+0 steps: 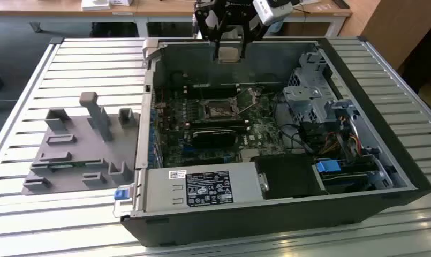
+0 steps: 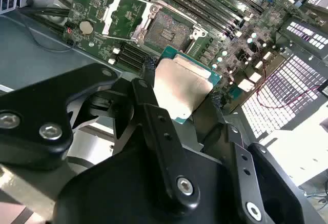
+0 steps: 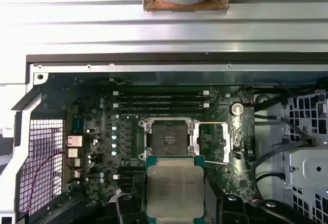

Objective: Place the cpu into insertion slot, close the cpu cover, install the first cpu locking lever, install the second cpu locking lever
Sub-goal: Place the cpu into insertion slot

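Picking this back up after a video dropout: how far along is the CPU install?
Done: the cpu is grasped and up over the open computer case. In hand: the gripper holds it by its edges above the board, not yet in the insertion slot, which sits bare. Left: seating the chip, shutting the cpu cover, which is flipped open beside the slot, and both lever steps.

Bright, even light over the exterior view: the table (image 1: 51,69) gleams, with pale streaks along its ribs. Inside the case (image 1: 287,219), shadow pools along the walls. In the first wrist view the table burns out to white. In the second wrist view, glare washes the cpu (image 2: 182,88) lid pale, while the gripper (image 2: 180,101) reads near-black.
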`<state>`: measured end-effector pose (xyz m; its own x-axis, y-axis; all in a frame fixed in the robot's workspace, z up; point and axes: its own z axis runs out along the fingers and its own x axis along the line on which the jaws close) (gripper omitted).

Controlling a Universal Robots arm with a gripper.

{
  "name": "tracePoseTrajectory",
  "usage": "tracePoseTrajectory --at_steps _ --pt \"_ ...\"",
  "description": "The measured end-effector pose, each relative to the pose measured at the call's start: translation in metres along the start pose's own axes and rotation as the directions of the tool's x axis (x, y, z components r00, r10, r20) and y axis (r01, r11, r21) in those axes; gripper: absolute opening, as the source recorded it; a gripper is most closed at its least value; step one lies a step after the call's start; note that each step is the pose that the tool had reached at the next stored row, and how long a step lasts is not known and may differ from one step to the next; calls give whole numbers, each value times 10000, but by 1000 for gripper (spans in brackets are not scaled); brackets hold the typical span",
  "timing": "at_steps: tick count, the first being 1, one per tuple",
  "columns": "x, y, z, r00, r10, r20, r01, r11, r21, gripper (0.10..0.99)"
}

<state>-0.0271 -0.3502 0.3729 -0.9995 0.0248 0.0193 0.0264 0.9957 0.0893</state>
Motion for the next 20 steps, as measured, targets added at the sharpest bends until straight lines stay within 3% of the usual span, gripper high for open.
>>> tracePoseTrajectory --at_steps 12,20 --pt "0 0 0 10000 62 5 -62 10000 -1 541" --pt "0 0 1 9961 876 81 -876 9962 3 541"
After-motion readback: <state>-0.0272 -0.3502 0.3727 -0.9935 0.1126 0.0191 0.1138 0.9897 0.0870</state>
